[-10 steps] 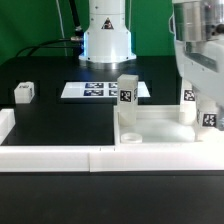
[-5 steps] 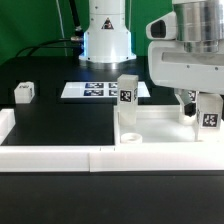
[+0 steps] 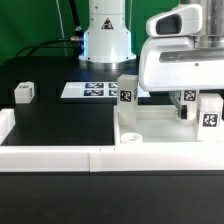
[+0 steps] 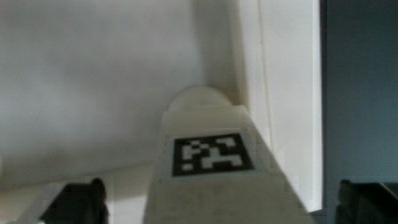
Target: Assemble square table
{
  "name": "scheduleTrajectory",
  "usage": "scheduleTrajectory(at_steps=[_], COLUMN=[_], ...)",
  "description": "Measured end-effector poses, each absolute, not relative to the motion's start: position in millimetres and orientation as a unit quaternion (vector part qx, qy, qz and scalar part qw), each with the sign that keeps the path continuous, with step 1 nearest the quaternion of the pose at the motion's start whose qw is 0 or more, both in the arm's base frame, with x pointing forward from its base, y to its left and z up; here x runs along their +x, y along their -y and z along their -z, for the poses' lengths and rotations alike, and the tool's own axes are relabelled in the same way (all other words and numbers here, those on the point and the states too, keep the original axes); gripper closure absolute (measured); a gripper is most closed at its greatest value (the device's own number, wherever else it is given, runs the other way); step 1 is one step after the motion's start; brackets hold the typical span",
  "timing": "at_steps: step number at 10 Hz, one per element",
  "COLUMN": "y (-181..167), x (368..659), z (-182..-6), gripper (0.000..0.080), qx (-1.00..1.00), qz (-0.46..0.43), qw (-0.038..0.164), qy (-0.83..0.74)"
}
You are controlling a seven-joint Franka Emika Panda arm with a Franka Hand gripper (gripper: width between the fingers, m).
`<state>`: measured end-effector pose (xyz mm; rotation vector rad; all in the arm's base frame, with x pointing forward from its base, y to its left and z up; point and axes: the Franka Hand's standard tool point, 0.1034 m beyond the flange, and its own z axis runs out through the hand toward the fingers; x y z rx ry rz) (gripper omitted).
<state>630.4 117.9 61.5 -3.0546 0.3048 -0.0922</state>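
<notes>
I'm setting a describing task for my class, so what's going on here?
The Franka arm's open gripper hangs over an upright table leg, one finger on each side, not touching it. That leg stands on the white tabletop. A second leg stands by the tabletop's far edge, and a loose leg sits apart on the black table at the exterior view's left.

Exterior view: tabletop (image 3: 160,128) at the right, just behind the front run of the border wall (image 3: 70,157); leg 1 (image 3: 127,92) upright on its far left corner, leg 2 (image 3: 187,101) and leg 3 (image 3: 209,113) side by side toward its right end. Leg 4 (image 3: 24,93) alone on the table (image 3: 60,125) at far left; marker board (image 3: 92,90) flat to its right, behind the tabletop's left end and before the robot base (image 3: 105,40). Wrist view: gripper (image 4: 221,203) straddles a leg (image 4: 217,150), a gap either side.
</notes>
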Motion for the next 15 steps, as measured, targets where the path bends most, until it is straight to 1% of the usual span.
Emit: scheduleTrajectory(at_steps=[1, 2, 3, 4, 5, 7, 8, 9, 11, 15], y=[-118.1, -118.2, -118.4, -118.3, -118.5, -119.5, -119.5, -118.7, -114.8, -116.7], x=[630.3, 630.2, 630.1, 630.0, 630.1, 629.2, 628.7, 627.4, 627.9, 628.0], z=[-61.3, -61.1, -60.9, -60.8, -60.8, -60.6, -60.3, -59.9, -59.9, -59.5], gripper=[0.0151, 0.0269, 0.0489, 0.0489, 0.0514, 0.0514, 0.0514, 0.0514, 0.0514, 0.0512], qx=[-0.992, -0.987, -0.98, -0.974, -0.967, -0.912, -0.855, -0.784, -0.728, -0.628], qz=[0.029, 0.028, 0.026, 0.025, 0.024, 0.023, 0.029, 0.036, 0.018, 0.007], qw=[0.036, 0.037, 0.038, 0.039, 0.04, 0.037, 0.043, 0.054, 0.075, 0.079], qy=[-0.113, -0.154, -0.194, -0.223, -0.249, -0.409, -0.517, -0.617, -0.681, -0.774])
